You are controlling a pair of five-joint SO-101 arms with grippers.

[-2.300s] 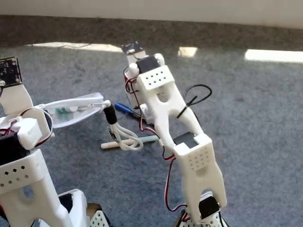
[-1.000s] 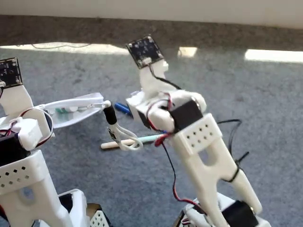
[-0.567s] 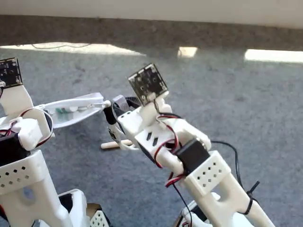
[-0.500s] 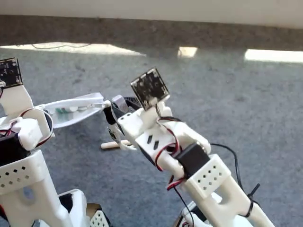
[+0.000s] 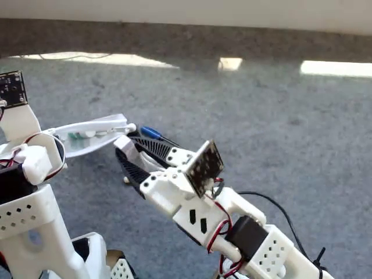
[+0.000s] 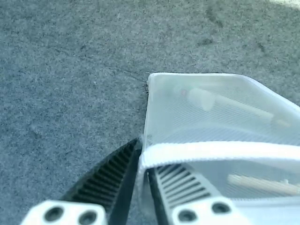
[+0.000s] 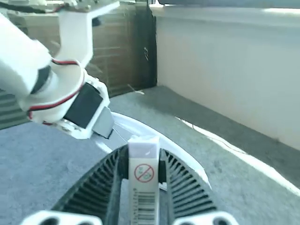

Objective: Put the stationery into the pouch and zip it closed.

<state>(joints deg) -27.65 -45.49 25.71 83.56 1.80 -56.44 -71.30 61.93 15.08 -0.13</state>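
Note:
A translucent white mesh pouch (image 5: 87,136) lies on the grey carpet with pens inside it (image 6: 225,105). My left gripper (image 6: 143,152) is shut on the pouch's white zip edge at one end. My right gripper (image 5: 124,147) hovers just beside the pouch's other end and is shut on a white eraser (image 7: 142,187) in a printed sleeve. In the right wrist view the pouch's rim (image 7: 185,152) curves just beyond the eraser. A blue pen (image 5: 152,132) lies on the carpet behind the right gripper.
The tip of a pale wooden stick (image 5: 125,180) shows on the carpet under the right gripper. The left arm's body (image 5: 29,174) stands at the near left. Open carpet stretches to the right and back, up to a wall (image 5: 186,11).
The right arm has folded back and risen, swinging its gripper left to the pouch's end. It now partly covers the pens on the carpet. The left arm and pouch have stayed put.

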